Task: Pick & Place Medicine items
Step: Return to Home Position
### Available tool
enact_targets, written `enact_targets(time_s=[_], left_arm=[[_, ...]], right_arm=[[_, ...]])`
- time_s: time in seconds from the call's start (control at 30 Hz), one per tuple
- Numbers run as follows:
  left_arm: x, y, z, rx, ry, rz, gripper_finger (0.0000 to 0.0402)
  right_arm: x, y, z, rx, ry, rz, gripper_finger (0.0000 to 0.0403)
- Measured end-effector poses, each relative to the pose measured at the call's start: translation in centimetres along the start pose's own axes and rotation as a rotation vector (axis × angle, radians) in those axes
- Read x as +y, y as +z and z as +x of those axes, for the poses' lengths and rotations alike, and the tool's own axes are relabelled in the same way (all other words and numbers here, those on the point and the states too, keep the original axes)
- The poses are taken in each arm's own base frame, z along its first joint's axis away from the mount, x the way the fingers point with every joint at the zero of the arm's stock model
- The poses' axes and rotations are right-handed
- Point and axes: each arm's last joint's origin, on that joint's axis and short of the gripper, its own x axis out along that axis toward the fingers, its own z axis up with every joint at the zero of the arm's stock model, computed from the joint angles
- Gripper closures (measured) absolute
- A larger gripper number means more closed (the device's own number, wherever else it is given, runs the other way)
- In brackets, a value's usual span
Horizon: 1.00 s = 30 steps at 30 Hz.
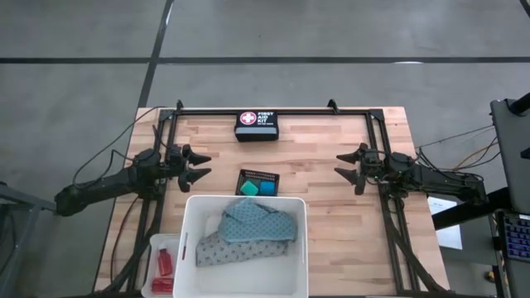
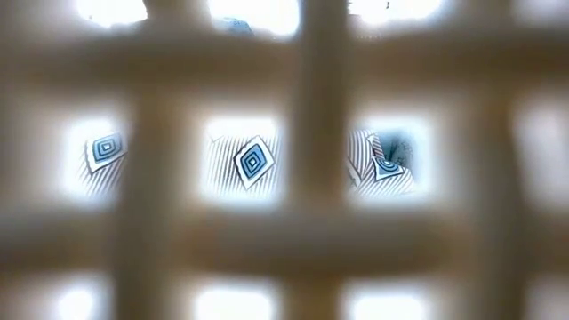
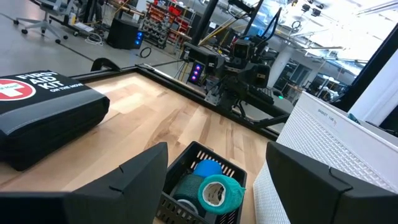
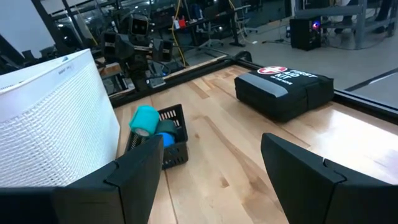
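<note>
Inside the latticed tub (image 1: 187,240) crumpled cloths (image 1: 251,228) lie; left claw (image 1: 204,163), right claw (image 1: 339,165) spread.

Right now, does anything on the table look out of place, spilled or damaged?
Nothing spilled or damaged. The teal roll sticks up above the rim of the black mesh tray, and the teal cloth lies crumpled in the white tub.
</note>
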Motion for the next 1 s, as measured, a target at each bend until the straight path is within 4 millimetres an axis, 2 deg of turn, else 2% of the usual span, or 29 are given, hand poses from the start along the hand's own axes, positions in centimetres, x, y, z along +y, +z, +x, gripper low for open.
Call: enact_targets(time_s=[0.67, 1.0], left_arm=[[0.0, 0.0, 0.0, 0.0, 0.0, 0.0, 0.0126], [0.0, 0.0, 0.0, 0.0, 0.0, 0.0, 0.0126]], right_arm=[[0.0, 0.01, 0.0, 0.0, 0.0, -0.001, 0.0131], [0.0, 0.01, 0.0, -0.001, 0.0, 0.0, 0.0141]])
